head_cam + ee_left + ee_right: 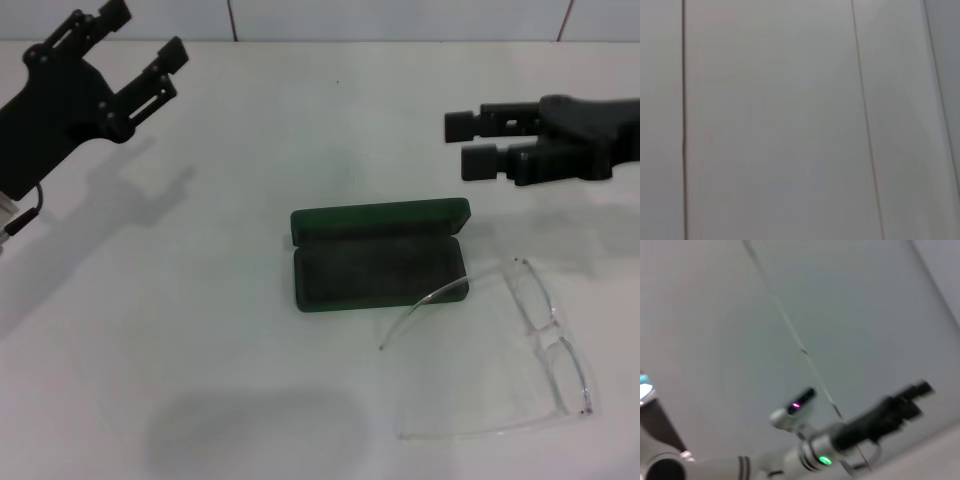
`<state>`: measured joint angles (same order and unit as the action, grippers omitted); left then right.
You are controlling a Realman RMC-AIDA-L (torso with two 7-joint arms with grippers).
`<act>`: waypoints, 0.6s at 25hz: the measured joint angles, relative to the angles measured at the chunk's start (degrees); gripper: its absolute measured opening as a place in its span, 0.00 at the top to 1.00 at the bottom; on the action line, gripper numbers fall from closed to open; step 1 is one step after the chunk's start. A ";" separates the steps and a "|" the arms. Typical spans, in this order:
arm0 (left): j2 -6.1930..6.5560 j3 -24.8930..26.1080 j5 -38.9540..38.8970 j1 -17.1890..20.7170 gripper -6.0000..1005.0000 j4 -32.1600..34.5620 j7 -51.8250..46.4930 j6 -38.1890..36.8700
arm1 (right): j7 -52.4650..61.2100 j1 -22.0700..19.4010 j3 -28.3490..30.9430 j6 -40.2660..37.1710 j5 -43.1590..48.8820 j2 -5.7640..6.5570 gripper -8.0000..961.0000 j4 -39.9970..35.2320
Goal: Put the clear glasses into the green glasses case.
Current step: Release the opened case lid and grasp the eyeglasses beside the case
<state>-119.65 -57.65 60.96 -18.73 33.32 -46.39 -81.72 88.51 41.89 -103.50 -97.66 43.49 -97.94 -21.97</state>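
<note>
A: Where are the claws?

B: The right claw hangs over the tabletop at about two o'clock from the centre, fingers spread and empty, pointing toward nine o'clock. The left claw sits up at ten o'clock, also spread, holding nothing.

A: And the green glasses case?

B: At the centre, lid open and leaning back toward twelve o'clock, grey lining showing.

A: The clear glasses?

B: On the tabletop at four o'clock from the case, arms unfolded. One arm reaches the case's nearest corner; whether it touches, I cannot tell. Both claws are well apart from them.
</note>
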 joint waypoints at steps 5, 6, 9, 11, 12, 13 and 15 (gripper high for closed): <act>0.11 1.75 -0.12 -0.01 0.26 -1.65 3.98 0.39 | 27.08 -2.21 15.76 10.64 32.59 -0.72 0.13 -20.60; 0.10 1.86 -0.06 0.01 0.26 -1.83 5.00 0.41 | 32.97 -2.78 19.43 10.80 41.44 -2.03 0.13 -26.25; 0.11 1.72 0.24 -0.12 0.26 -2.30 6.57 0.44 | 47.28 -3.25 29.47 6.39 63.87 -6.64 0.14 -39.38; 0.15 1.54 0.32 -0.39 0.26 -2.50 6.65 0.44 | 54.17 -2.57 35.95 0.09 76.75 -10.54 0.14 -48.48; 0.15 1.54 0.33 -0.48 0.26 -2.64 6.67 0.44 | 56.16 -2.17 37.87 -2.45 80.63 -11.89 0.14 -51.75; 0.15 1.59 0.33 -0.60 0.26 -2.88 6.72 0.44 | 58.01 -1.66 39.32 -4.84 83.95 -13.12 0.15 -54.68; 0.14 1.78 0.33 -0.70 0.26 -3.45 6.88 0.44 | 61.64 -0.61 39.67 -8.31 88.83 -14.52 0.15 -58.82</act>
<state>-119.51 -55.86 61.29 -19.43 29.87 -39.51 -81.28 150.15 41.27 -63.83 -105.97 132.31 -112.46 -80.79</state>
